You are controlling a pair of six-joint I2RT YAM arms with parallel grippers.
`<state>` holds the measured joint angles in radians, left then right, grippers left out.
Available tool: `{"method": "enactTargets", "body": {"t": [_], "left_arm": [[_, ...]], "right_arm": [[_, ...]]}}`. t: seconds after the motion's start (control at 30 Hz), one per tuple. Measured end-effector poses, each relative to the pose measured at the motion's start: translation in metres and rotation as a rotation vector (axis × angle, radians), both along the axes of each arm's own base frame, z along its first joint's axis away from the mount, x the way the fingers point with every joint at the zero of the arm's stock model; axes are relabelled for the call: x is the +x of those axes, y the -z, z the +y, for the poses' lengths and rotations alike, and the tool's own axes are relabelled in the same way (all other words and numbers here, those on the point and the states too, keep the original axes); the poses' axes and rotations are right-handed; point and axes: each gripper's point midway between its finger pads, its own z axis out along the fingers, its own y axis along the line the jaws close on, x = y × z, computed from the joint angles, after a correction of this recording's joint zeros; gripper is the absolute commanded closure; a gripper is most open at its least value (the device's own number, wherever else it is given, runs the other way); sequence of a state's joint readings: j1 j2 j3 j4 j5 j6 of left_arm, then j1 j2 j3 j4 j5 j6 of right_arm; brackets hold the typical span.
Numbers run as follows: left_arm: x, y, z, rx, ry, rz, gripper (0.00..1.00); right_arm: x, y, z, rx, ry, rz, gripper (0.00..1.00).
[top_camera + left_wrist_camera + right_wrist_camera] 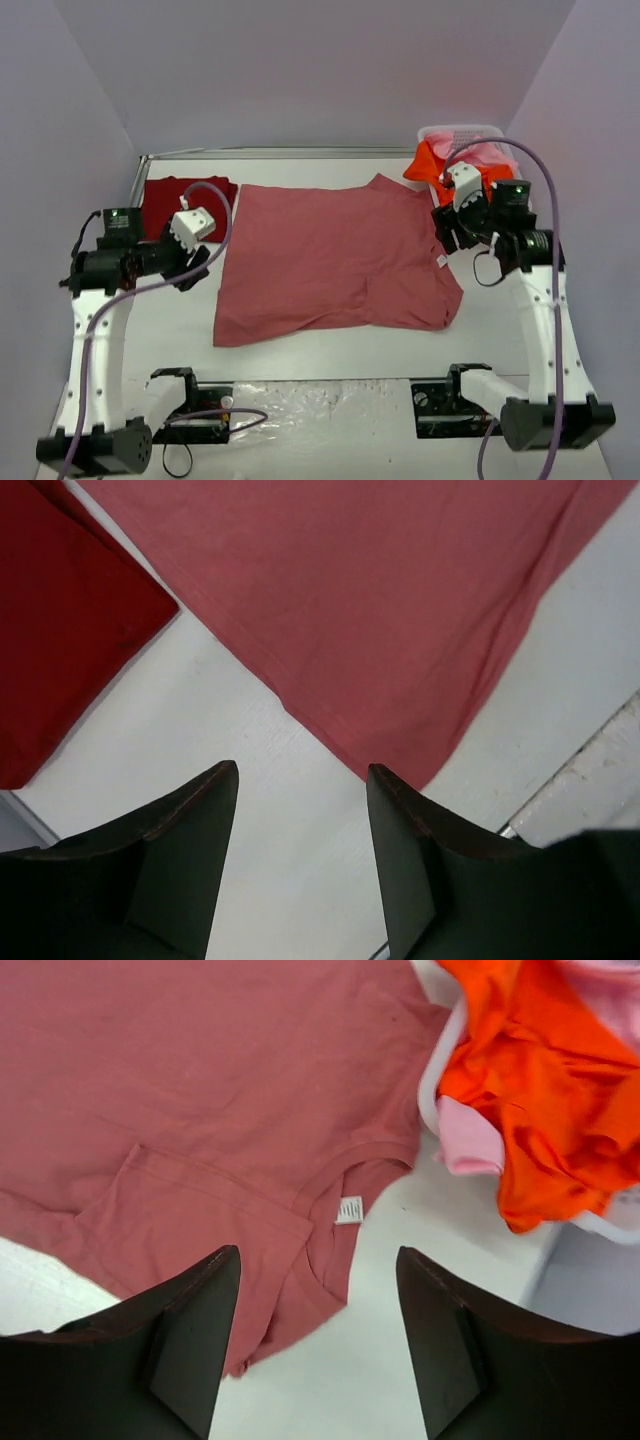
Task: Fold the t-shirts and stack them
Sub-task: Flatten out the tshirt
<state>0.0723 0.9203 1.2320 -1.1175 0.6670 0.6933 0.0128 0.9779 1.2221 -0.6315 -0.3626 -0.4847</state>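
The white basket [462, 130] at the far right corner is mostly buried under the orange t-shirt [530, 1080] and the light pink t-shirt [468, 1142]. At the far left corner, the left arm [130, 262] covers part of the dark crimson t-shirt [165, 200]. The rose-red t-shirt [330, 255] has a neck label [349, 1209] printed too small to read.

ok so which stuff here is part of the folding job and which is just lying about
Job: rose-red t-shirt, spread flat; dark crimson t-shirt, far left; orange t-shirt; light pink t-shirt.
Lying about: white basket; crinkled clear sheet by the arm bases.
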Motion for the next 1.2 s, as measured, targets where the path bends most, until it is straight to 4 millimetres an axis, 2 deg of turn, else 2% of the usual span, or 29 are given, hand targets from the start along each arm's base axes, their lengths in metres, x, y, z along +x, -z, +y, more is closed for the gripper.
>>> {"method": "enactTargets", "body": {"t": [0.1,0.17,0.27,0.33,0.43,0.5,0.6,0.63,0.8,0.9,1.03,1.1,1.2], "left_arm": [[0.051,0.012,0.000,-0.061,-0.059,0.082,0.46],[0.091,0.028,0.000,-0.099,-0.099,0.142,0.47],[0.137,0.056,0.002,-0.138,-0.167,0.231,0.52],[0.160,0.071,0.000,-0.151,-0.191,0.272,0.52],[0.190,0.088,-0.005,-0.169,-0.210,0.310,0.52],[0.207,0.094,-0.008,-0.181,-0.219,0.316,0.52],[0.226,0.099,-0.013,-0.193,-0.226,0.313,0.52],[0.231,0.100,-0.013,-0.195,-0.230,0.311,0.52],[0.251,0.105,-0.024,-0.186,-0.232,0.298,0.52],[0.259,0.116,-0.038,-0.171,-0.218,0.306,0.52],[0.264,0.141,-0.051,-0.138,-0.220,0.345,0.52],[0.271,0.152,-0.051,-0.117,-0.243,0.353,0.52],[0.288,0.162,-0.045,-0.084,-0.291,0.334,0.52]], "right_arm": [[0.047,0.039,0.004,0.004,-0.025,0.144,0.54],[0.073,0.061,0.007,0.014,-0.039,0.217,0.65],[0.111,0.087,0.011,0.027,-0.051,0.295,0.69],[0.135,0.096,0.012,0.033,-0.052,0.315,0.69],[0.167,0.106,0.013,0.034,-0.049,0.323,0.63],[0.186,0.111,0.012,0.031,-0.041,0.319,0.65],[0.210,0.121,0.011,0.028,-0.021,0.321,0.76],[0.216,0.125,0.012,0.027,-0.018,0.326,0.84],[0.236,0.158,0.014,-0.006,0.018,0.373,1.00],[0.237,0.189,0.024,-0.044,0.019,0.428,1.00],[0.234,0.226,0.031,-0.082,0.018,0.498,1.00],[0.234,0.238,0.032,-0.096,0.022,0.522,0.98],[0.237,0.245,0.027,-0.110,0.040,0.528,0.97]]}}
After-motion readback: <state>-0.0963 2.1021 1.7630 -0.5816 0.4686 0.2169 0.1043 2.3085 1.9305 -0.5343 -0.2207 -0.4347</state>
